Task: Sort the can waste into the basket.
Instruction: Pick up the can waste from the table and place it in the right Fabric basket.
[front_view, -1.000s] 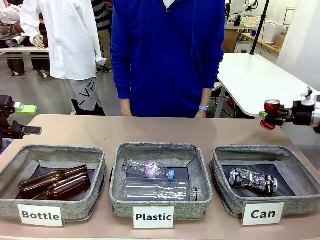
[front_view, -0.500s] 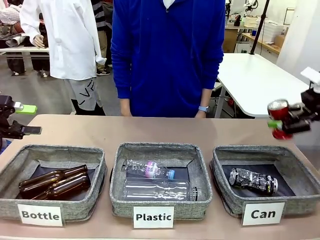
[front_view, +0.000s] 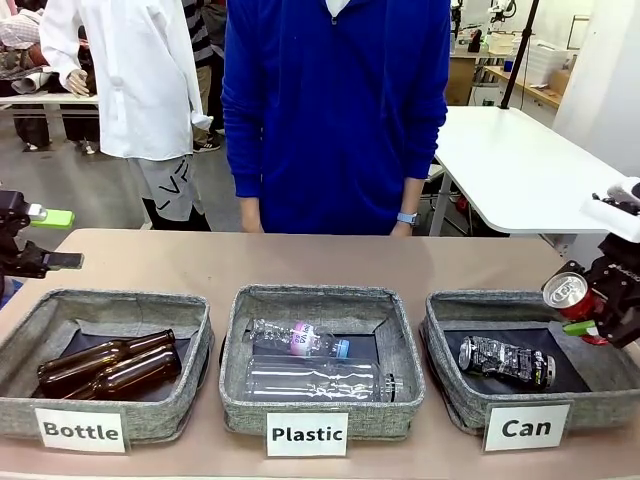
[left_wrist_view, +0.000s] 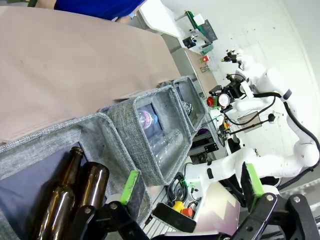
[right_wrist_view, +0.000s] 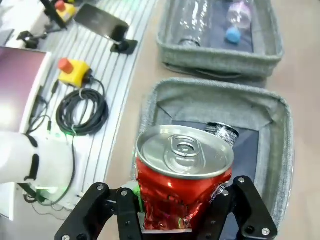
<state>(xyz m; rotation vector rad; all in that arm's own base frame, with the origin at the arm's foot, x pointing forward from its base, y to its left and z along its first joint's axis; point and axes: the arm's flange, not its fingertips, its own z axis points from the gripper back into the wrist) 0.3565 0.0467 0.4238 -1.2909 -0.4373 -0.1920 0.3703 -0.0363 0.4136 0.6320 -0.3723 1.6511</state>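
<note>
- The right gripper (right_wrist_view: 182, 220) is clamped on the crushed red can (front_view: 572, 296), held just above the right edge of the "Can" basket (front_view: 452, 385).
- The black can (front_view: 506, 361) already lies inside that basket.
- Best move inward over the lining before releasing.
- The left gripper (left_wrist_view: 187, 192) stands wide, empty, far from that basket.

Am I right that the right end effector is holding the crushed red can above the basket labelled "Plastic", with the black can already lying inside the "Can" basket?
Not quite: the right end effector holds the crushed red can above the basket labelled "Can", not "Plastic". The front view shows this, and the right wrist view agrees. The black can does lie inside that "Can" basket.
</note>
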